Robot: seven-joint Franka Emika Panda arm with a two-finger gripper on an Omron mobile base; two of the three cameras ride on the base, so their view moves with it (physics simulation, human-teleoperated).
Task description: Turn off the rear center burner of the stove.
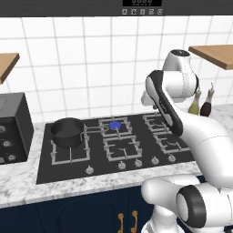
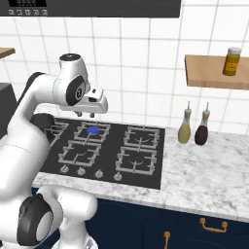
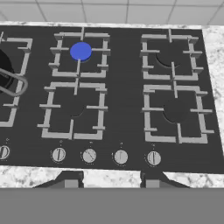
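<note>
I observed the marble counter [image 1: 22, 186] carrying the stove [image 3: 124, 94], a black glass cooktop with five grey grates. The boxy black oven [image 1: 13, 127] stood at the counter's left end. A dark pot [image 1: 67, 132] sat on the left grate. Two bottles [image 2: 193, 127] stood against the tiled wall right of the stove. The hand [image 2: 85, 115] hovered above the cooktop, clear of every surface; its fingers [image 3: 70, 179] stood moderately apart with nothing between them. The rear center burner [image 3: 81, 51] glowed blue in the middle of the back row. A row of silver knobs [image 3: 89, 155] lined the front edge.
</note>
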